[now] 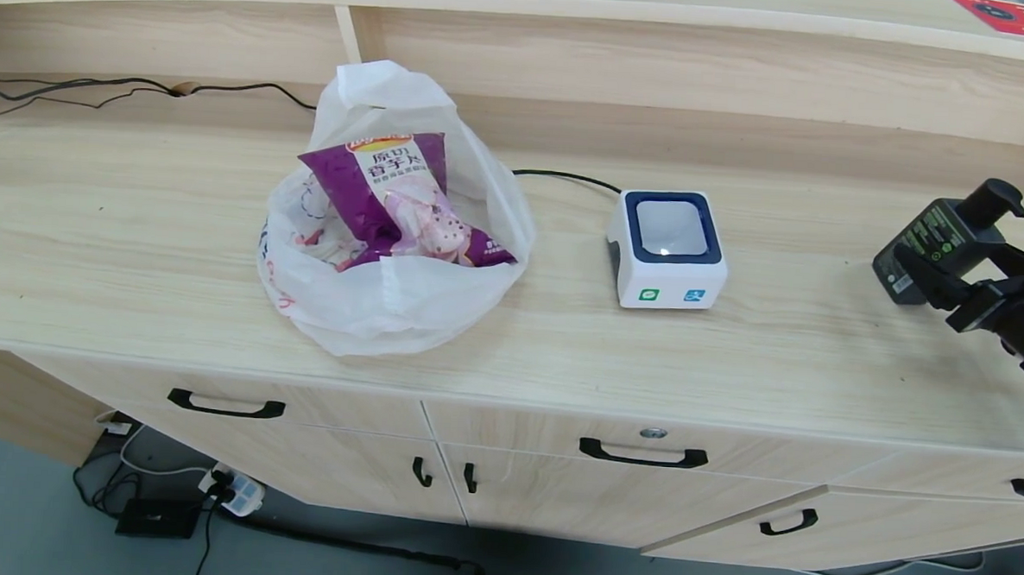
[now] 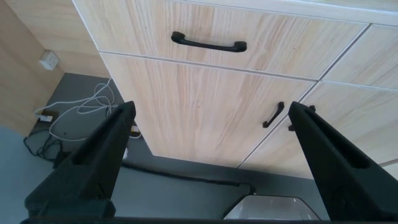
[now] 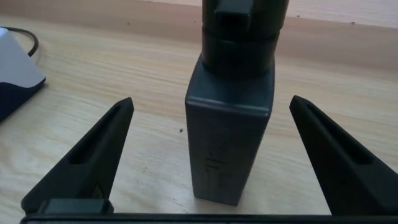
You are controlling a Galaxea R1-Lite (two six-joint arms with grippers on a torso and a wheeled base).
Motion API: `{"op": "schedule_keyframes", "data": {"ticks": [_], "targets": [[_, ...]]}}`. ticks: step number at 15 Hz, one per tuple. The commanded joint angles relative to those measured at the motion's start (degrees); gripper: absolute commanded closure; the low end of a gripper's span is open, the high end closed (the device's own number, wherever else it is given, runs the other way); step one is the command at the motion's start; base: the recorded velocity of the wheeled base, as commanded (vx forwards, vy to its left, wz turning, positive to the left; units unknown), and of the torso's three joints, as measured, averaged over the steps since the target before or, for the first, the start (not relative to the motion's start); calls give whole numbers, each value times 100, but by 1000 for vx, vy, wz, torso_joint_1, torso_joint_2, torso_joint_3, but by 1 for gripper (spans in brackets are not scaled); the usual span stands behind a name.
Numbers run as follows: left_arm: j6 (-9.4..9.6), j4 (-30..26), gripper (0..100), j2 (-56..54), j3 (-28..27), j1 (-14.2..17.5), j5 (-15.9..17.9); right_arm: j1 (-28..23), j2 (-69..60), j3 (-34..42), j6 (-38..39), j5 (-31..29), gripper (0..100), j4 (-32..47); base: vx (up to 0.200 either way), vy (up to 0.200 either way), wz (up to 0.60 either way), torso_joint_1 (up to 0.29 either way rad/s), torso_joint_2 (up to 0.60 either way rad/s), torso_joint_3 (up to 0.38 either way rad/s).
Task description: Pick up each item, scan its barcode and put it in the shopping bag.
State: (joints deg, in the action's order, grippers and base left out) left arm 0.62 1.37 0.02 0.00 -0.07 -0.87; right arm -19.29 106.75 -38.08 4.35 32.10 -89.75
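Right gripper [image 3: 211,104] open, fingers on either side of the dark bottle [image 3: 229,146] standing on the counter [image 1: 134,245], not touching it. Scanner [image 1: 667,248] to its left, shopping bag [image 1: 373,312] holding a purple chip packet [image 1: 395,196] farther left. Left gripper [image 2: 208,112] open, facing the cabinet drawers [image 2: 205,74].

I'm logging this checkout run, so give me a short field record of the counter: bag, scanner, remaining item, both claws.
bag: white plastic shopping bag, open, on the left part of the wooden counter
bagged: purple crisp packet
scanner: white box scanner with blue-rimmed window, right of the bag, apart from it
remaining item: dark grey pump bottle, at the counter's right end
right claw: open, straddling the bottle, fingers not touching it
left claw: open, low before the cabinet fronts
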Motion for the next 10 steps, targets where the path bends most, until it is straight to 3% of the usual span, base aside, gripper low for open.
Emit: {"op": "schedule_keyframes", "data": {"ticks": [1,7,8,10], "targets": [[-1,4,0,-2,0,-1,-1,30,214,-173,22,-11,0,1,0,0,0,0,0,0],[8,22,0,-2,0,7,-1,39,452,-560,66,-81,0,1,0,0,0,0,0,0],[8,22,0,-2,0,-1,-1,56,460,-569,66,-107,100,1,0,0,0,0,0,0],[17,30,0,-2,0,-1,-1,56,452,-560,83,-107,100,1,0,0,0,0,0,0]]}}
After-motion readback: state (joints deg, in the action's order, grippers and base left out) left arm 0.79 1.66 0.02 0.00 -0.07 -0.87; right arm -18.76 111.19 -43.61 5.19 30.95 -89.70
